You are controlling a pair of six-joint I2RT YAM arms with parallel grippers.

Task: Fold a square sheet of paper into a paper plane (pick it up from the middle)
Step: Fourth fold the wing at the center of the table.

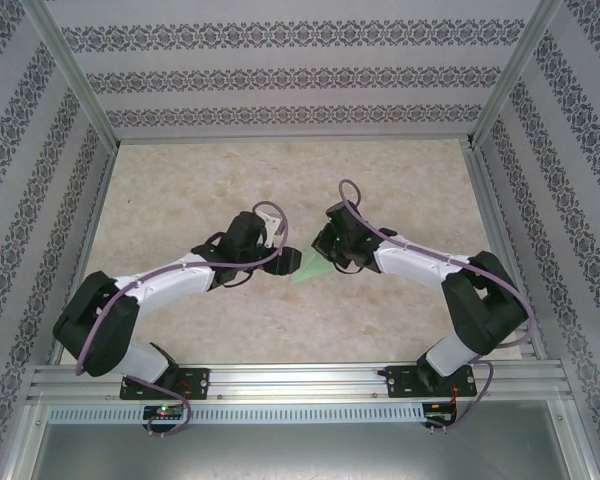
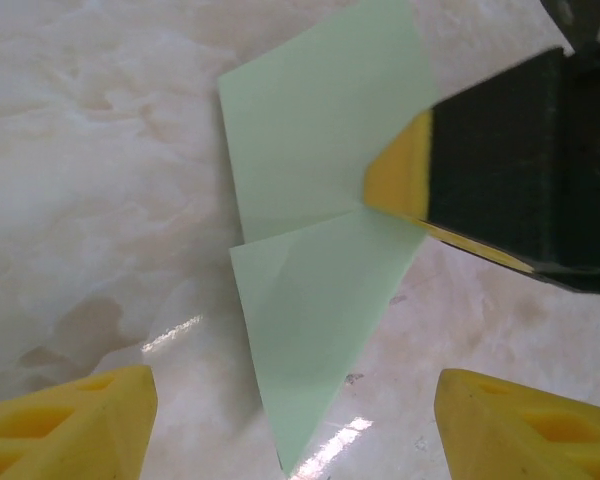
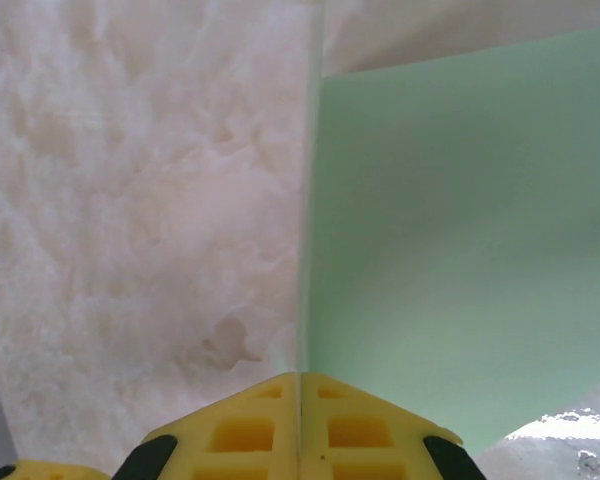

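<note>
R tool (image 3: 298, 400) clamped on paper plane (image 2: 320, 150) crease, midway betw side edges of surface (image 2: 100, 150); L tool (image 2: 292, 392) fingers apart, straddling its tip

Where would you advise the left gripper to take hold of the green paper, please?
Probably on the centre crease of the paper, at its free end opposite the right gripper, coming from above with the open left gripper. The right one pinches the paper near its middle, and the flaps spread thin either side.
</note>
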